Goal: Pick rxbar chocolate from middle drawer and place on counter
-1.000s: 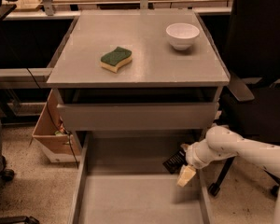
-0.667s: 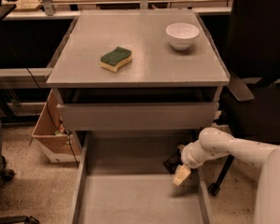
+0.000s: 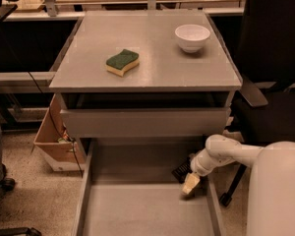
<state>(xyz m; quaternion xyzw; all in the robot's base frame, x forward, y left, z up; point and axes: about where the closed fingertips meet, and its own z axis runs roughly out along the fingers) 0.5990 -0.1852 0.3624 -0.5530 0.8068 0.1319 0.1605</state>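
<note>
A cardboard box [image 3: 51, 144] sits on the floor at the left. On the counter [image 3: 152, 77] lie 1 sponge [image 3: 122, 62] and, further right, 1 white bowl [image 3: 192, 37]. Below, the middle drawer [image 3: 137, 210] stands open. The rxbar chocolate [image 3: 182, 171] lies in its back right corner, and the gripper [image 3: 190, 183] is just beside it; it is not gripping.

Table [image 3: 152, 38]: plain grey top, slight gloss.
Sponge [image 3: 122, 62]: dark green upper face, pale yellow base; towards the table's left edge.
Bowl [image 3: 192, 37]: plain white; near the far right corner.
Drawer [image 3: 137, 210]: plain grey floor and walls.
Snack bar [image 3: 181, 171]: near-black wrapper.
Pincer [image 3: 190, 183]: cream, on a white arm [image 3: 226, 151]; below the table's front right corner, over the drawer.
Box [image 3: 51, 141]: brown cardboard.
</note>
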